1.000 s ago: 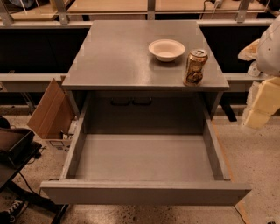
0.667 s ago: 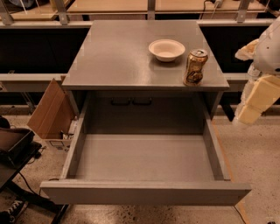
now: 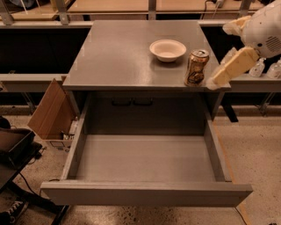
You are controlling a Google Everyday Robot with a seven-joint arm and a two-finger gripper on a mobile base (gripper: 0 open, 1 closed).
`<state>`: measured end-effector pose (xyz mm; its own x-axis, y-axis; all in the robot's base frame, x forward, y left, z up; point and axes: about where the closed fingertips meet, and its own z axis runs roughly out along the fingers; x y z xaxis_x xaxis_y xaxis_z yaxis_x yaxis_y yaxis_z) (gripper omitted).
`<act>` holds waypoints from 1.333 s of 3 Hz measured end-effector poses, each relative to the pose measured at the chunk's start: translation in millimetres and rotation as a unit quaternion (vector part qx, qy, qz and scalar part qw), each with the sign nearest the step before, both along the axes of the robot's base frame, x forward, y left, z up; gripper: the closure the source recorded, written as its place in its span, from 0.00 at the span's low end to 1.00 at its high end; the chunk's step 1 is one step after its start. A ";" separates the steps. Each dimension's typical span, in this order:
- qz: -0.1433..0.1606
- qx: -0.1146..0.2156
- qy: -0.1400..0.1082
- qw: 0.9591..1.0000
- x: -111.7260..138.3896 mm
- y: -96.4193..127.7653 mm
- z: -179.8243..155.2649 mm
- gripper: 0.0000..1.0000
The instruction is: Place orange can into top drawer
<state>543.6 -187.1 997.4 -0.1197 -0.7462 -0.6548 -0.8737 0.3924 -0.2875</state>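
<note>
Cream gripper (image 3: 222,74), partly cut off, open or closed unclear, sits just beside the orange can (image 3: 196,67).

lab-like workroom: speckled concrete floor (image 3: 259,145), benches (image 3: 109,5) behind, cardboard box (image 3: 50,112); gripper (image 3: 215,81) at right edge of cabinet (image 3: 123,57)

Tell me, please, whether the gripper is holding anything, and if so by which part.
Nothing appears to be held. The gripper is just to the right of the orange can, which stands upright on the cabinet top.
</note>
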 end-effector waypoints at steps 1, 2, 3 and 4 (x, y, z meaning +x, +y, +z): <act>-0.003 0.107 -0.033 0.994 42.6 16.5 7.1 0.00; 0.000 0.226 -0.058 0.972 83.9 30.4 -11.4 0.00; -0.006 0.279 -0.070 0.958 102.3 32.6 -31.6 0.00; -0.030 0.312 -0.087 0.946 111.4 29.1 -48.1 0.00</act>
